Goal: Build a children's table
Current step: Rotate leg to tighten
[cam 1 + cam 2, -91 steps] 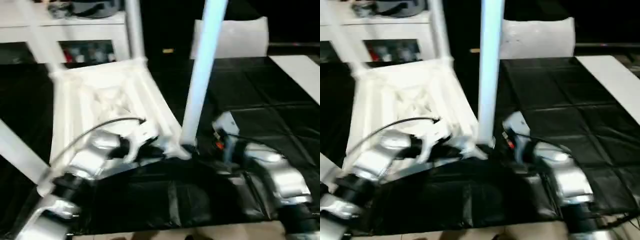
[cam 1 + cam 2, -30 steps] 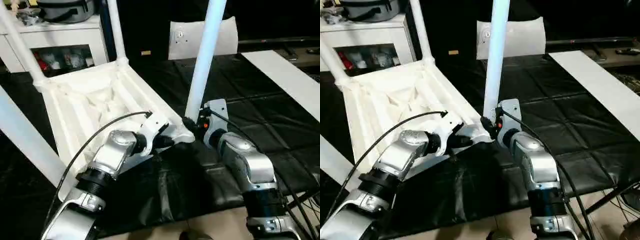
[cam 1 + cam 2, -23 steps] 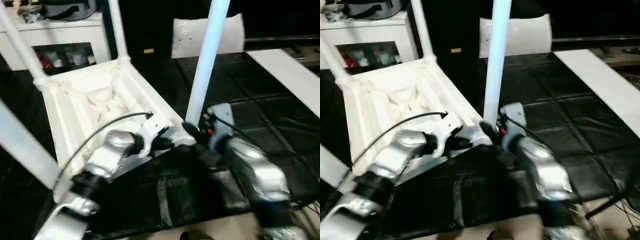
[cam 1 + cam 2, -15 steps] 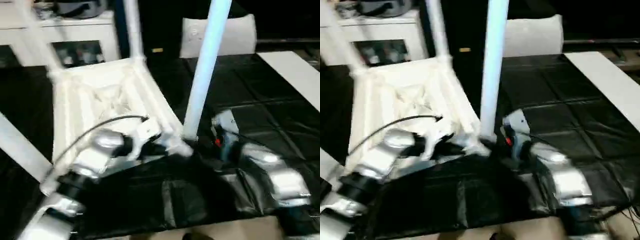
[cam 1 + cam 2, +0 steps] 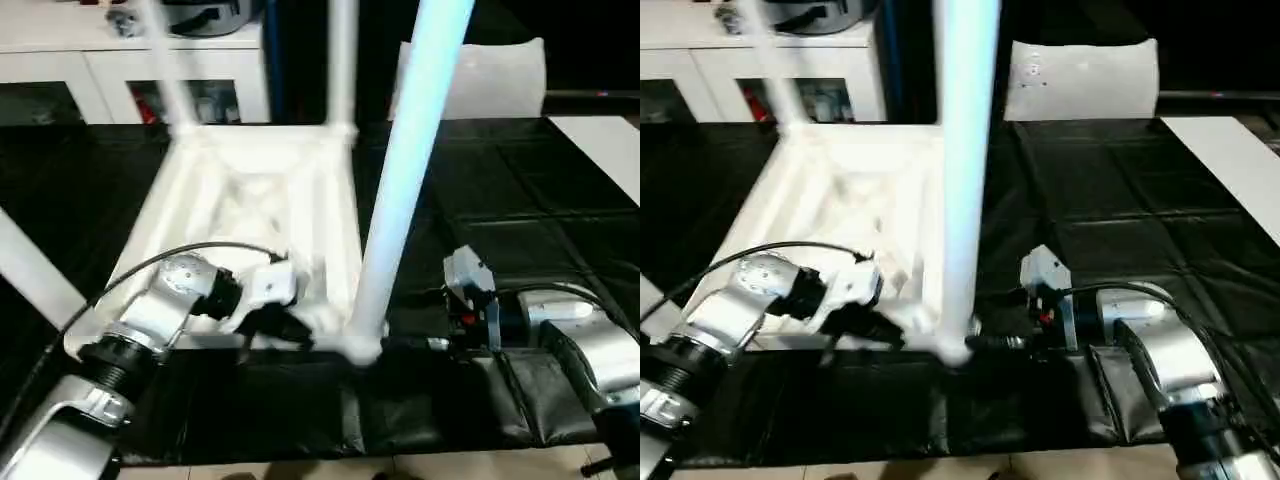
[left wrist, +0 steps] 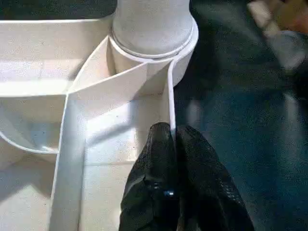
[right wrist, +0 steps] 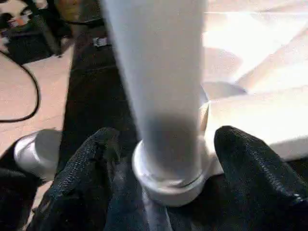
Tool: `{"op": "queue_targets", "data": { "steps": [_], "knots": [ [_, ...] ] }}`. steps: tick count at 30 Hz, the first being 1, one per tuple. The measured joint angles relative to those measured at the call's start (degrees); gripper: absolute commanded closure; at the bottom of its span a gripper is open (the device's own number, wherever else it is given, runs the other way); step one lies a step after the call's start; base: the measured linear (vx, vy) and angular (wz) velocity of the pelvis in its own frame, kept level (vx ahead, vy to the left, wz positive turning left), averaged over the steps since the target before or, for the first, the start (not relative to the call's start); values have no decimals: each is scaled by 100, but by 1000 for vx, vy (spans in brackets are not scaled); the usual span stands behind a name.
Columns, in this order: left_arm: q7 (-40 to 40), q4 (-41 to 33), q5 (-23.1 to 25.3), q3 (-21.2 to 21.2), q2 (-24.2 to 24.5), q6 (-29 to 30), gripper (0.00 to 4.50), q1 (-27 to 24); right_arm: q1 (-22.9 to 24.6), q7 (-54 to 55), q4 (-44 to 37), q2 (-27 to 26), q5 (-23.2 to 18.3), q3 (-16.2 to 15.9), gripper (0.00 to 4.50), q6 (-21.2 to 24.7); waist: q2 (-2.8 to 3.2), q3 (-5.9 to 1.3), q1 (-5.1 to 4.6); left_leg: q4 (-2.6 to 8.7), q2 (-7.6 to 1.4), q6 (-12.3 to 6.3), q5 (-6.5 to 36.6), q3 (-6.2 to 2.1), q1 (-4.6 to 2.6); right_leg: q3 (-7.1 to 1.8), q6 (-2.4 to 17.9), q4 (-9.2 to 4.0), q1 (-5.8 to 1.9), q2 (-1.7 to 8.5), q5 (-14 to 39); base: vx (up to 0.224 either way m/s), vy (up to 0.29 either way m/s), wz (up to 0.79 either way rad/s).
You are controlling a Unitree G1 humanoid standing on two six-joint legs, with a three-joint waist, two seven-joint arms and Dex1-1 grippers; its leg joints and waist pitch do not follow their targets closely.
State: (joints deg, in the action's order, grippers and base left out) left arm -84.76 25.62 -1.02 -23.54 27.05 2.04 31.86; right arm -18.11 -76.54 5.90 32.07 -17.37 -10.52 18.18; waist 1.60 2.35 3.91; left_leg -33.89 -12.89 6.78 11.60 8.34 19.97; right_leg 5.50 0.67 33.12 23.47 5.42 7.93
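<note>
The children's table lies upside down on the black work surface, ribbed underside up. White legs rise from its corner sockets; the near-right leg stands in its socket. My left gripper is at that corner, shut on the thin rim wall beside the socket. My right gripper is open. Its fingers stand on either side of the leg's base with a gap on both sides. In the head view the right gripper reaches in from the right.
A white cabinet with shelves stands behind the table. A white panel leans at the back, and a white strip lies at the far right. The black work surface ends close in front of my arms.
The whole picture has swung, so the camera moved. Both grippers stay at the near-right corner. The right gripper's wrist now sits a little farther from the leg's base.
</note>
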Motion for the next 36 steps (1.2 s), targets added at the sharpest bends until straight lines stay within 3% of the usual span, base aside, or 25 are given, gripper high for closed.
{"op": "queue_targets", "data": {
  "steps": [15, 22, 28, 31, 36],
  "knots": [
    [-173, -18, -22, -117, -44, -189, 450, 15, -20, -380, 215, -193, -102, -209, 251, -87, -21, -3, 49, -4, -2, 0, 0, 5, 0, -5, -2, 3, 0, -2, 2, 0, 0, 0],
    [-174, -17, -22, -124, -24, -223, 450, 15, -21, -371, 201, -210, -123, -217, 259, 20, -21, -4, 52, -4, -3, 0, 0, 5, -1, -6, -2, 3, 0, -3, 2, 0, 0, 0],
    [25, -13, 0, -2, -47, 72, 450, 15, 71, 115, -61, -335, -176, -116, 259, 443, -19, -4, 75, -4, -3, 12, -8, 4, -7, -6, -25, 9, 0, -4, 15, 0, 0, 0],
    [702, 81, 198, 231, -181, 532, 450, 33, 115, 1180, -112, -834, 71, 161, 259, 738, -18, -5, -8, -4, -1, 16, -12, 4, -32, -11, -24, 10, -10, -9, 14, 0, 0, 0],
    [1858, 236, 422, 409, -774, 1218, 450, 202, 18, 3031, 4, -1603, 460, 611, 259, 1030, -22, -2, -353, -34, 4, 17, -12, -5, -36, 10, -29, -23, -8, -7, 16, 0, 0, 0]
  ]
}}
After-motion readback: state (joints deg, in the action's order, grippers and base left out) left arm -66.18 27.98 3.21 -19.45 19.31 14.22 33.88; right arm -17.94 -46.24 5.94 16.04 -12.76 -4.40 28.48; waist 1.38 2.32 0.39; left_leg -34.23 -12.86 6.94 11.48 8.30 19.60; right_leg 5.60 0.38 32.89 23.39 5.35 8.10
